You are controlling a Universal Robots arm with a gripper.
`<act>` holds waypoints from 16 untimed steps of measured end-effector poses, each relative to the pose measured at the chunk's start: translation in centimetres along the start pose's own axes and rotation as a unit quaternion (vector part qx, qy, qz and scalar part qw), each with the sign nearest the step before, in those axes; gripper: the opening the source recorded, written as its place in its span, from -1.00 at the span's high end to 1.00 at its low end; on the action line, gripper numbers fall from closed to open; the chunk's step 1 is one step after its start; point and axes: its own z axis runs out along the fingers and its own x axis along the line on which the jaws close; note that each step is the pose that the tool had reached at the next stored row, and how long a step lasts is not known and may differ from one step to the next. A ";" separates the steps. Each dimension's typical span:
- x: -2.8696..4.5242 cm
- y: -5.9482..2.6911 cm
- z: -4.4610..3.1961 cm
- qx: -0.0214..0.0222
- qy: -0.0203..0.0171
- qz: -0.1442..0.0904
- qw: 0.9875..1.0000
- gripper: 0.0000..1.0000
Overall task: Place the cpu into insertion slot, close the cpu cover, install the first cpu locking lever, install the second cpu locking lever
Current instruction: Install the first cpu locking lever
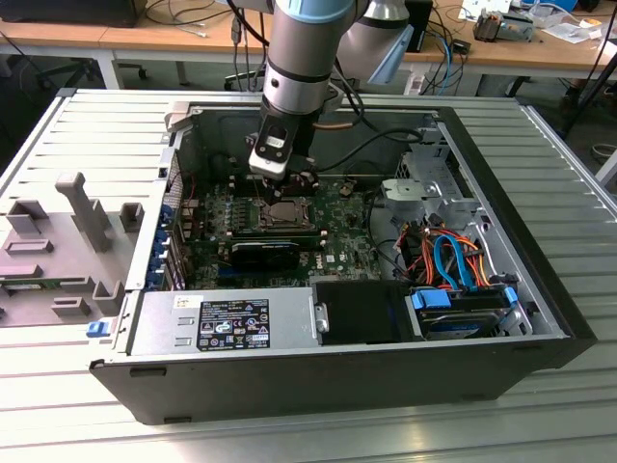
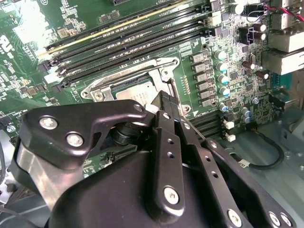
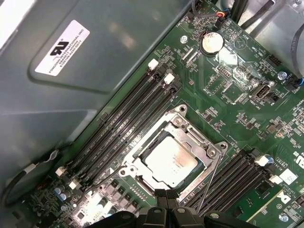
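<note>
Just above the centre of the exterior view, the gripper (image 1: 287,185) hangs inside the open computer case (image 1: 540,318), over the insertion slot (image 1: 282,214). In the first wrist view the cpu (image 3: 168,161) lies seated in the slot. The cpu cover (image 3: 192,135) lies flat over its edges, with a thin locking lever (image 3: 210,178) alongside. The gripper's fingertips (image 3: 162,205) are pressed together at the slot's edge.

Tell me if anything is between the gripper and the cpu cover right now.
Nothing visible does. In the first wrist view the gripper sits right at the edge of the cover, with no cable or part across the gap. The cpu shows through the cover's window.
</note>
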 end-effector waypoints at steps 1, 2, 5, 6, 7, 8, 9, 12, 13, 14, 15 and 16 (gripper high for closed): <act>0.00 0.00 0.00 0.000 0.000 -0.001 1.000 0.79; 0.00 0.00 0.00 0.000 0.000 -0.002 1.000 0.79; 0.00 0.00 0.00 0.000 0.000 -0.005 1.000 0.79; 0.00 0.00 0.00 0.001 -0.001 -0.006 1.000 0.79; 0.00 0.00 0.00 0.001 -0.001 -0.007 1.000 0.79; 0.00 0.00 0.00 0.001 -0.001 -0.009 1.000 0.79; 0.00 0.00 0.00 0.001 -0.001 -0.010 1.000 0.79; 0.00 0.00 0.00 0.001 -0.001 -0.014 1.000 0.79; 0.00 0.00 0.00 0.002 -0.001 -0.015 1.000 0.79; 0.00 0.00 0.00 0.002 -0.002 -0.016 1.000 0.79; 0.00 0.00 0.00 0.002 -0.002 -0.017 1.000 0.79; 0.00 0.00 0.00 0.002 -0.002 -0.018 1.000 0.79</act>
